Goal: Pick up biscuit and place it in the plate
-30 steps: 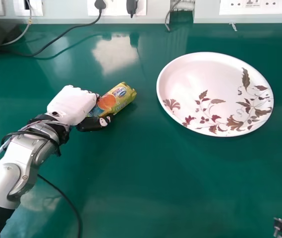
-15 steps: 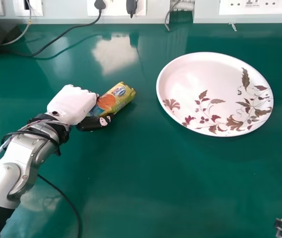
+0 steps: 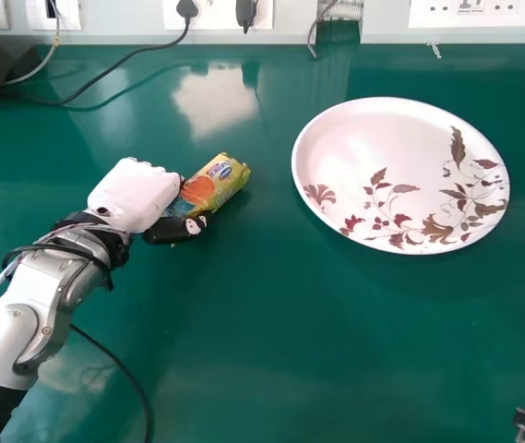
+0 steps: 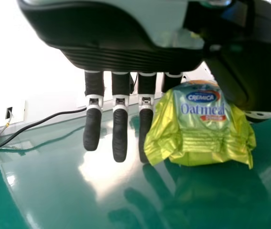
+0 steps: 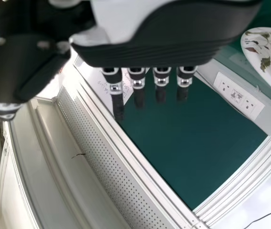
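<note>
In the head view, the left hand has the biscuit pinched between thumb and fingers, left of the plate and over the green table. Whether the pack has left the surface I cannot tell. The step in hand looks to be the grasp; the next move calls for a secure lift, a carry to the right, then lowering and letting go over the plate's middle. In the left wrist view, the biscuit's crimped end sticks out beside the thumb, its fingers reaching down fairly straight; the yellow-green wrapper bears a blue oval logo and larger lettering under it. In the right wrist view, the right hand is open, fingers extended; a white sheet beyond carries small writing, too faint to make out.
</note>
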